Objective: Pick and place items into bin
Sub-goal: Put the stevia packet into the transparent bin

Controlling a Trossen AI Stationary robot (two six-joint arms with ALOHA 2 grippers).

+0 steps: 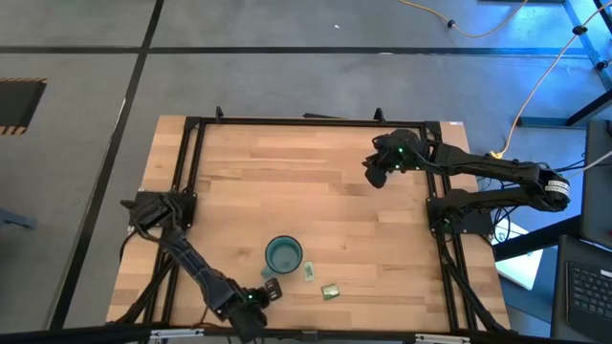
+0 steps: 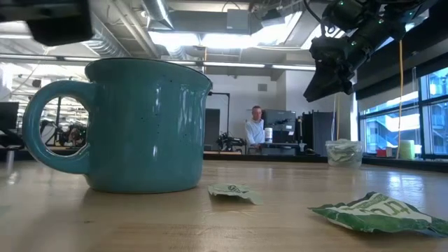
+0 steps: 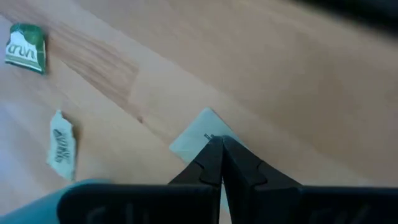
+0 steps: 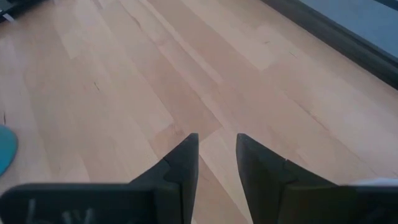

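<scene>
At the table's near edge, the left gripper (image 3: 221, 144) is closed on 1 pale packet (image 3: 200, 134) beside the mug (image 1: 283, 254); 2 packets (image 1: 330, 291) lie right of it. The bin (image 2: 344, 152) is far right, where the right gripper (image 4: 216, 146) hovers narrowly parted.

Green packets (image 1: 330, 291) flat beside mug (image 1: 283, 254)

Overhead, table-level, two wrist views.
</scene>
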